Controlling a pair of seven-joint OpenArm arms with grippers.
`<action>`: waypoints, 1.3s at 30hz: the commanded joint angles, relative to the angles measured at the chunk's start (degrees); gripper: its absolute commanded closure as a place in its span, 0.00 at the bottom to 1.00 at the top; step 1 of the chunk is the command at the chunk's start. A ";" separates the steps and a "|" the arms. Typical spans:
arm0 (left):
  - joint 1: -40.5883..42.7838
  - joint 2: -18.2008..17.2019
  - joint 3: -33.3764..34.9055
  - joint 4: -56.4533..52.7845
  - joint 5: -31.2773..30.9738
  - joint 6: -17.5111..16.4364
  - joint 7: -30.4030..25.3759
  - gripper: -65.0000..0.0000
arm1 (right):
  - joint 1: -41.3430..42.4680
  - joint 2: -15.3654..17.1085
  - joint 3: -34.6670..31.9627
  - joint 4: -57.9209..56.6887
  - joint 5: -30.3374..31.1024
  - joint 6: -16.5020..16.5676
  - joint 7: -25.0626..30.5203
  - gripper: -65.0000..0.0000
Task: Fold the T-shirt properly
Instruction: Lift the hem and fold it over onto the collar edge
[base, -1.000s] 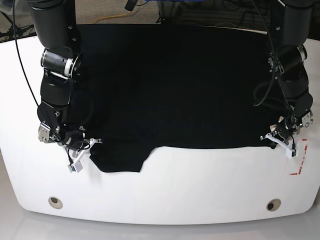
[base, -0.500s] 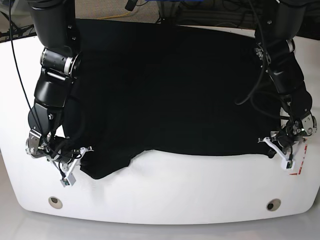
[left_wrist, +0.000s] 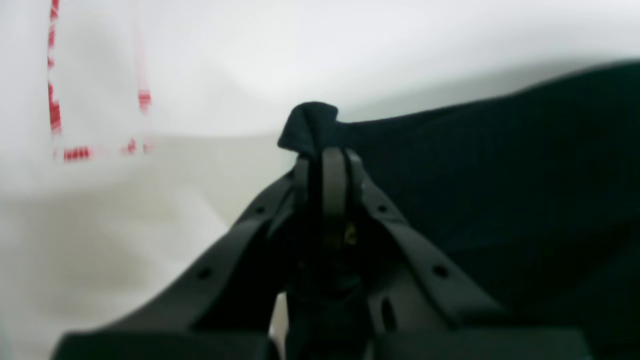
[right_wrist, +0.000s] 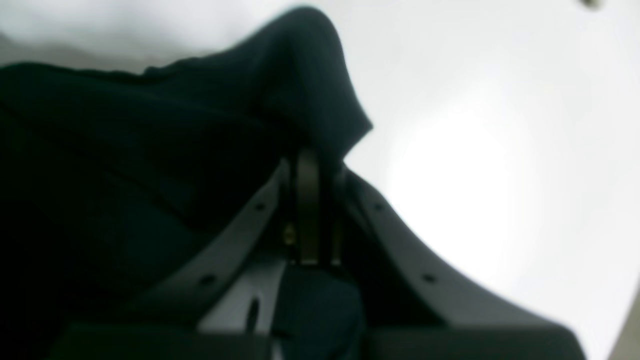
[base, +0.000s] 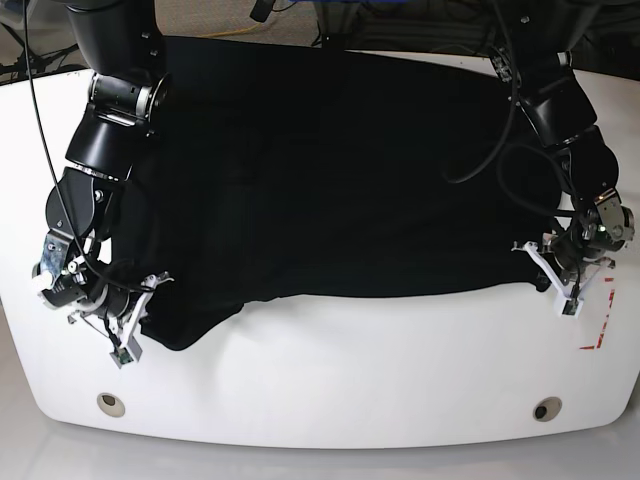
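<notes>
Base view showed the T-shirt (base: 330, 170) spread over the table (base: 330, 390), both front corners pinched by the left gripper (base: 548, 268) and right gripper (base: 150, 290).

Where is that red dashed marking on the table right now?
In the base view the red dashed marking sits near the white table's front right corner, just past the left gripper, which pinches a corner of the black T-shirt.

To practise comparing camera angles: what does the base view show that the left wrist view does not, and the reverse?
Only the base view shows the whole spread T-shirt, the right gripper and both arms. Only the left wrist view shows up close the small fold of cloth poking out between the shut jaws. Both show the left gripper pinching the black shirt, the white table and the red dashed marking.
</notes>
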 joint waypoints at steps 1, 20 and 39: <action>-0.38 -0.95 -0.03 3.23 -0.40 -0.61 0.16 1.00 | -0.90 0.87 0.22 4.08 0.04 -0.07 0.20 1.00; 13.95 -0.95 -0.03 17.12 -0.40 -2.59 0.86 1.00 | -25.34 0.34 6.20 28.08 10.58 -0.07 -5.25 1.00; 20.72 -1.39 -0.03 29.78 -0.05 -2.59 14.84 1.00 | -46.26 0.51 18.68 31.07 36.43 -0.07 -8.06 1.00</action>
